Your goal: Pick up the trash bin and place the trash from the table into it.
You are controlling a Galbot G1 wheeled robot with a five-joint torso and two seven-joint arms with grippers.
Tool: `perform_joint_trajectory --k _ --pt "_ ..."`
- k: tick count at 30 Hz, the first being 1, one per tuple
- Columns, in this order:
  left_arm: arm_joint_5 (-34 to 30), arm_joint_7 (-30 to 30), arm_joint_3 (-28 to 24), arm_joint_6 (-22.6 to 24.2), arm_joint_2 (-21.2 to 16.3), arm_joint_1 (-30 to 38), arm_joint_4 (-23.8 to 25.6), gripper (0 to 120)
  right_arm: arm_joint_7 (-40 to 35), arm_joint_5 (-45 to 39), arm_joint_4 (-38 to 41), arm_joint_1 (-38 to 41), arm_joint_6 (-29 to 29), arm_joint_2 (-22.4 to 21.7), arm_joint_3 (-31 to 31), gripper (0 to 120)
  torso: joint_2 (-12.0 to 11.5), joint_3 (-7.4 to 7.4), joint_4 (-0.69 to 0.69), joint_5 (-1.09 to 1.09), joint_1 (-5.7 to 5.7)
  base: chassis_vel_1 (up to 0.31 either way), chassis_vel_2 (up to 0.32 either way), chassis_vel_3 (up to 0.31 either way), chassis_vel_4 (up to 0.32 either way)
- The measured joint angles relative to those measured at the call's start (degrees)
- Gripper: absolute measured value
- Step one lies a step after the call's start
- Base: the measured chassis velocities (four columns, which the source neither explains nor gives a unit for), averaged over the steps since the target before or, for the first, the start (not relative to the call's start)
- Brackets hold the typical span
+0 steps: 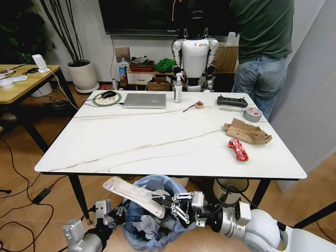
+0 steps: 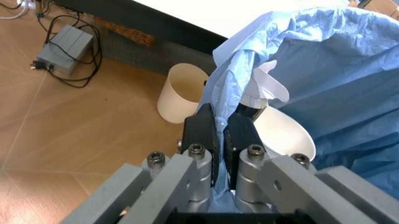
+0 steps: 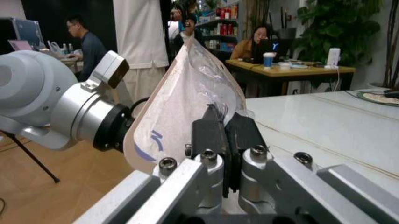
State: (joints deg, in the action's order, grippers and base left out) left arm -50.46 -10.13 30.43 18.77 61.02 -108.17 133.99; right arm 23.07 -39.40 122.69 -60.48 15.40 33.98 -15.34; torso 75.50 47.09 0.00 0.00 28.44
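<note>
Counter: the large white marble-look counter [image 1: 157, 142] on thin black legs stands before the robot, its near half mostly bare.
Far edge: a closed silver laptop [image 1: 145, 100], a white spray bottle [image 1: 178, 88], a black mouse on a round green-rimmed mat [image 1: 107, 97], a black handheld controller [image 1: 232, 101] and a grey tape roll [image 1: 253, 114].
Trash on counter: a torn piece of brown cardboard [image 1: 247, 130] lies near the right edge, a red packet [image 1: 238, 149] just in front of it.
Trash bin: the small round bin lined with a ruffled light blue plastic bag [image 1: 152, 212] sits below the counter's near edge, between the two arms.
Left tool: the left tool [image 2: 222, 122] is clamped shut on the blue bag's rim at the bin's left side.
Right tool: the right tool [image 3: 225, 127] is closed on a flat white plastic wrapper [image 1: 134, 194], held slanted over the bin's mouth.
Room: wooden floor with cables; a wooden-topped table [image 1: 23, 84] at left, a potted plant [image 1: 81, 71], a white humanoid robot [image 1: 195, 55] by the wall; a plain cream bin [image 2: 181, 91] under the counter.
Hard to make out: the bin's contents are hidden by bag folds; the bin's lower part is cut off.
</note>
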Motion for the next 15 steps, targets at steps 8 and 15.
perform_joint_trajectory --k 8,15 --pt "-0.05 -0.12 0.1 0.08 0.05 -0.24 0.49 0 0.36 0.97 -0.35 -1.48 0.37 -0.2 0.7 26 0.0 0.0 -0.01 0.01 0.0 0.0 0.0 0.0 0.0" --pt "-0.06 -0.28 0.18 0.12 0.07 -0.37 0.64 0 0.44 0.96 -0.28 -1.35 0.52 -0.44 1.43 50 0.0 0.0 -0.01 0.0 0.0 0.0 0.0 0.0 0.0"
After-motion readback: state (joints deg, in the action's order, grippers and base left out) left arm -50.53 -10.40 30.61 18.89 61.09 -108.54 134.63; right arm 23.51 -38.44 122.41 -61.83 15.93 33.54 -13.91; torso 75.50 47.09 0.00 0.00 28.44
